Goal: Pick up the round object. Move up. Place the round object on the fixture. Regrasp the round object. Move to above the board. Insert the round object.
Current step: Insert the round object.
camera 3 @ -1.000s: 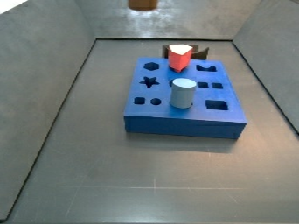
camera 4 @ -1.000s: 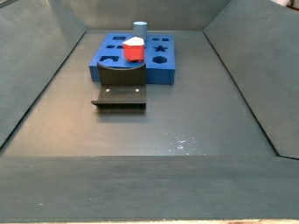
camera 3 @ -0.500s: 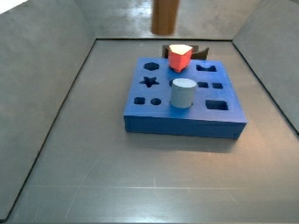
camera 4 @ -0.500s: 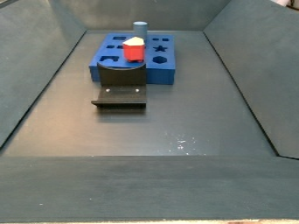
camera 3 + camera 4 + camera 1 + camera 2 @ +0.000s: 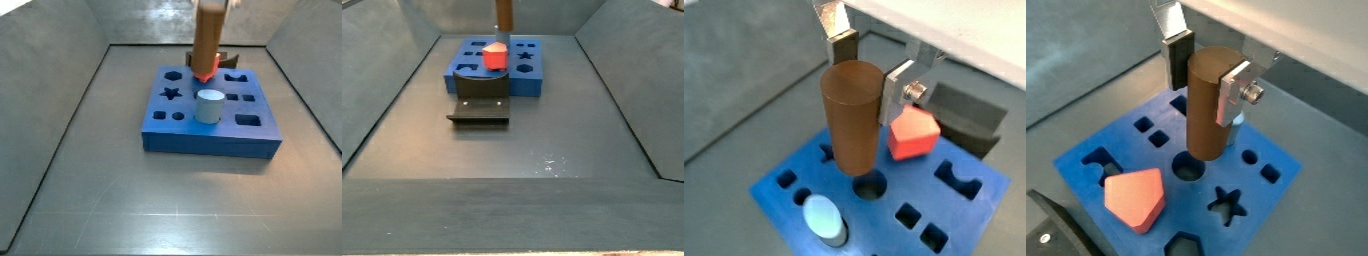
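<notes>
In both wrist views the gripper [image 5: 869, 70] pinches the round object [image 5: 854, 115] upright above the board's [image 5: 985, 188] round hole [image 5: 869, 185]. In a side view it hangs over the blue board; slight misalignment could jam it on the rim.

Both side views cut off the gripper [image 5: 211, 4] at the top edge. The round object [image 5: 207, 42] hides most of the red block [image 5: 203, 74]. Board [image 5: 531, 78] holes are clearly visible.
</notes>
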